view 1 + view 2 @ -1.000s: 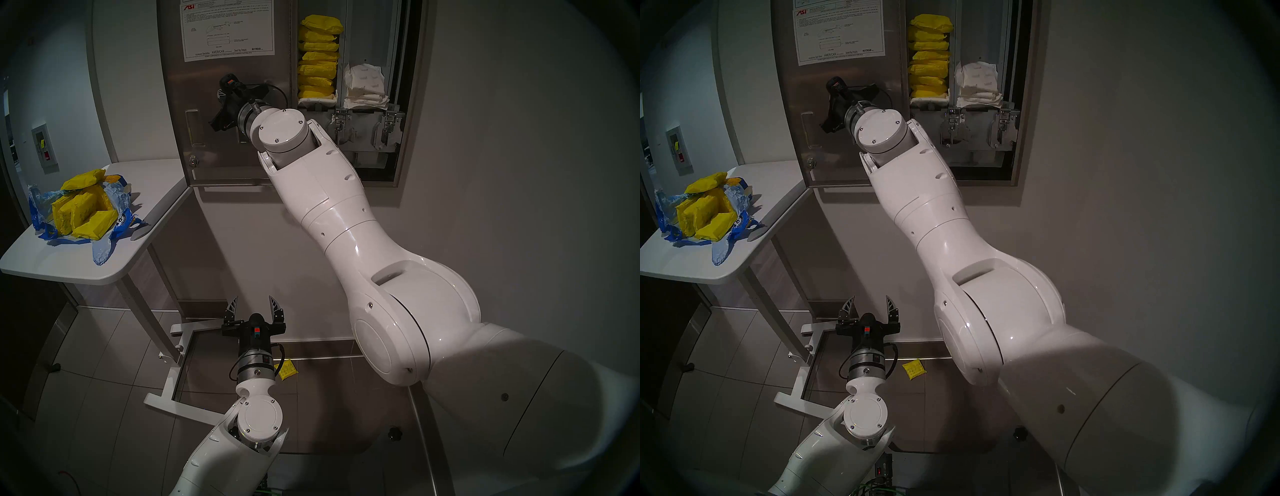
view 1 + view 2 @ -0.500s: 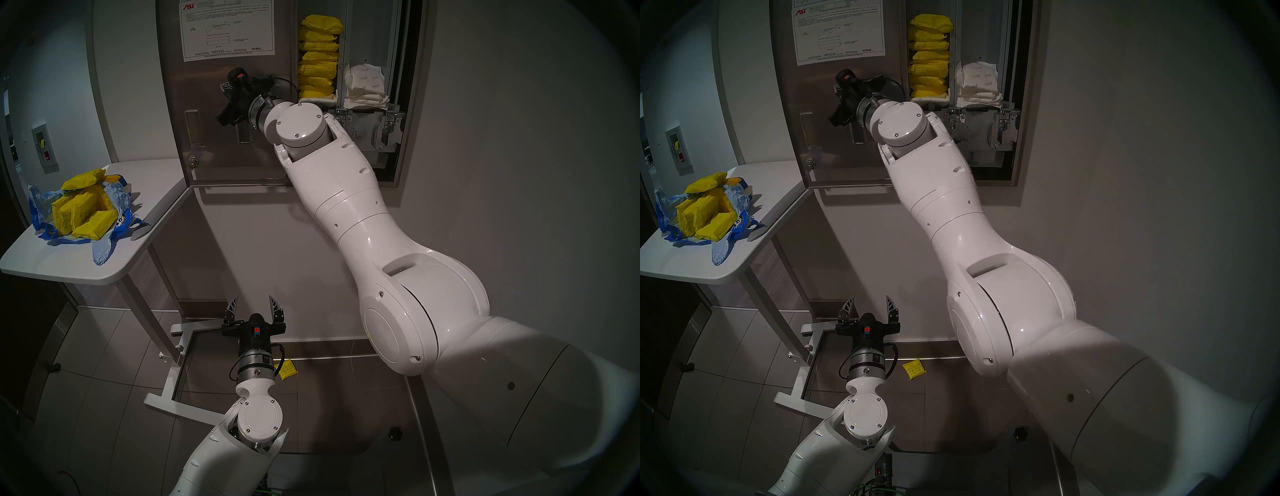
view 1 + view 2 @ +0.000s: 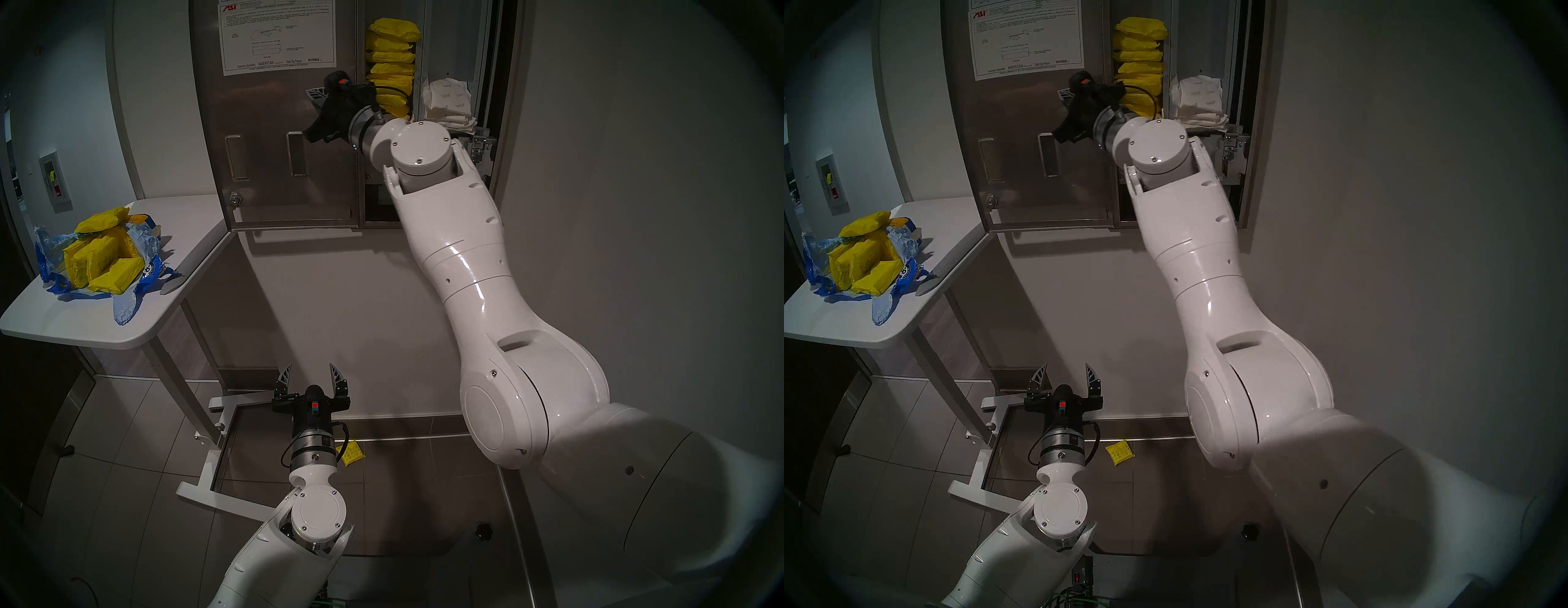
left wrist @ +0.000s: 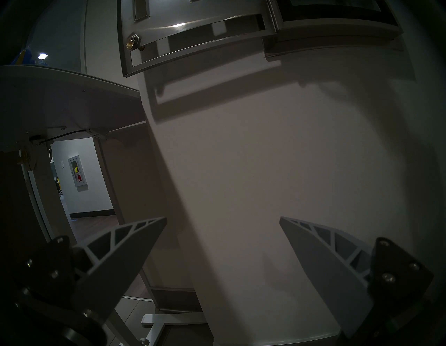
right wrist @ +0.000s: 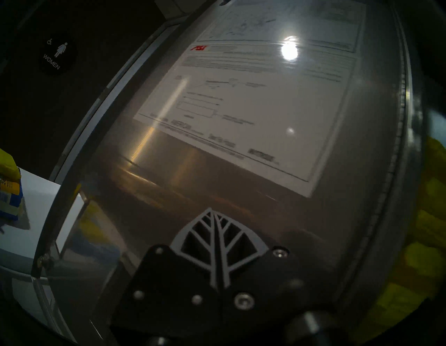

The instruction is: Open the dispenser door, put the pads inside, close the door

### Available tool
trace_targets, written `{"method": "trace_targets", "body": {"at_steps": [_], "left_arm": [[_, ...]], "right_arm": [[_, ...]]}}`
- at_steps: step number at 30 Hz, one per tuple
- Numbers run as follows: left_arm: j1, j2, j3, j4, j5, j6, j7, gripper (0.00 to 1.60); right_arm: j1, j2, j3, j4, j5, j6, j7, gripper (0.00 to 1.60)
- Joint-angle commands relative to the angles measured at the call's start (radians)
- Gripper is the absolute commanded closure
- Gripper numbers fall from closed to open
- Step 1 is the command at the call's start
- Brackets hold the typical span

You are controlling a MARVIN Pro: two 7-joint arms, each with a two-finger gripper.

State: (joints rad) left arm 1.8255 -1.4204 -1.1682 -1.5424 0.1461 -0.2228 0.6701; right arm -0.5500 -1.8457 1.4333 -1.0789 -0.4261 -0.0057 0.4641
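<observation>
Reading the dispenser door [image 3: 263,110] as a stiff, fairly heavy steel panel, standing swung open to the left of the dispenser [image 3: 507,127] and showing its inner face with the white instruction sheet [image 3: 275,38]. Expecting it to swing freely about the hinge on its right edge, with no flex. Finding little to pinch on that smooth brushed face, so judging a flat push safer than a grasp. Favouring a push placed far from the hinge, toward the free edge near the lock, for an easier swing.

Taking the pads [image 3: 392,46] as light, soft and squashy in slick yellow wrappers. Stacking in the left chute, beside white packets [image 3: 447,102] in the right chute. More lying in the torn bag [image 3: 127,310] on the table [image 3: 85,335], and one lying on the floor [image 3: 351,453].

Reaching up and forward with the right arm, crossing in front of the open cabinet. Pointing the right gripper [image 5: 218,232] at the door's inner face below the sheet, fingers pressed together and holding nothing. Possibly touching the steel, though the blurred wrist view is not settling contact.

Hanging low with the left gripper [image 3: 311,373], pointing level at the bare wall below the cabinet, fingers spread wide and empty.
</observation>
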Motion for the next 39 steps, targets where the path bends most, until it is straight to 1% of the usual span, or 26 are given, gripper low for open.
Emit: {"method": "trace_targets", "body": {"at_steps": [1, 4, 5, 7, 9, 10, 11, 12, 13, 14, 15, 16, 20, 21, 26, 27, 28, 29, 34, 39], "left_arm": [[-0.02, -0.003, -0.002, -0.021, 0.003, -0.006, 0.001, 0.0], [-0.02, -0.004, -0.002, -0.019, 0.003, -0.006, 0.001, 0.0], [-0.02, -0.004, -0.002, -0.019, 0.003, -0.007, 0.001, 0.0], [-0.021, -0.005, -0.002, -0.018, 0.003, -0.007, 0.001, 0.0], [-0.021, -0.005, -0.003, -0.017, 0.003, -0.007, 0.001, 0.0], [-0.021, -0.005, -0.002, -0.016, 0.003, -0.007, 0.001, 0.0], [-0.021, -0.005, -0.003, -0.016, 0.003, -0.007, 0.001, 0.0], [-0.021, -0.005, -0.003, -0.015, 0.003, -0.007, 0.001, 0.0], [-0.021, -0.006, -0.003, -0.015, 0.003, -0.007, 0.001, 0.0], [-0.022, -0.006, -0.003, -0.015, 0.003, -0.007, 0.001, 0.0], [-0.022, -0.006, -0.003, -0.015, 0.003, -0.007, 0.001, 0.0], [-0.022, -0.006, -0.003, -0.015, 0.003, -0.007, 0.001, 0.0], [-0.023, -0.008, -0.003, -0.015, 0.004, -0.008, 0.001, 0.0], [-0.023, -0.008, -0.003, -0.015, 0.004, -0.008, 0.001, 0.0], [-0.024, -0.008, -0.004, -0.016, 0.005, -0.008, 0.002, 0.0], [-0.024, -0.009, -0.004, -0.016, 0.005, -0.008, 0.002, 0.0], [-0.024, -0.009, -0.004, -0.017, 0.005, -0.009, 0.002, 0.0], [-0.024, -0.009, -0.004, -0.017, 0.005, -0.009, 0.002, 0.0], [-0.025, -0.009, -0.005, -0.018, 0.005, -0.009, 0.002, 0.0], [-0.025, -0.009, -0.005, -0.02, 0.006, -0.01, 0.002, 0.0]], "right_arm": [[0.02, 0.114, 0.105, -0.117, 0.003, 0.019, -0.008, 1.6], [0.013, 0.123, 0.132, -0.143, 0.005, 0.023, 0.011, 1.6], [0.005, 0.138, 0.136, -0.166, 0.008, 0.026, 0.028, 1.6], [0.001, 0.14, 0.147, -0.181, 0.011, 0.025, 0.043, 1.6], [-0.01, 0.15, 0.159, -0.228, 0.015, 0.026, 0.06, 1.6], [0.001, 0.141, 0.171, -0.206, 0.015, 0.022, 0.064, 1.6], [-0.009, 0.156, 0.177, -0.249, 0.02, 0.025, 0.074, 1.6], [-0.004, 0.158, 0.186, -0.245, 0.023, 0.023, 0.079, 1.6], [-0.009, 0.161, 0.196, -0.273, 0.026, 0.024, 0.084, 1.6], [-0.001, 0.164, 0.205, -0.261, 0.03, 0.022, 0.088, 1.6], [-0.007, 0.168, 0.215, -0.288, 0.034, 0.024, 0.091, 1.6], [-0.003, 0.171, 0.226, -0.29, 0.036, 0.025, 0.092, 1.6], [-0.009, 0.189, 0.285, -0.352, 0.055, 0.041, 0.102, 1.6], [-0.002, 0.193, 0.296, -0.348, 0.059, 0.041, 0.102, 1.6], [-0.017, 0.204, 0.348, -0.422, 0.086, 0.066, 0.123, 1.6], [-0.011, 0.207, 0.355, -0.411, 0.09, 0.066, 0.125, 1.6], [-0.024, 0.206, 0.363, -0.445, 0.095, 0.077, 0.133, 1.6], [-0.02, 0.208, 0.368, -0.44, 0.099, 0.078, 0.136, 1.6], [-0.044, 0.216, 0.411, -0.512, 0.124, 0.115, 0.171, 1.6], [-0.073, 0.23, 0.466, -0.571, 0.136, 0.156, 0.182, 1.6]]}}
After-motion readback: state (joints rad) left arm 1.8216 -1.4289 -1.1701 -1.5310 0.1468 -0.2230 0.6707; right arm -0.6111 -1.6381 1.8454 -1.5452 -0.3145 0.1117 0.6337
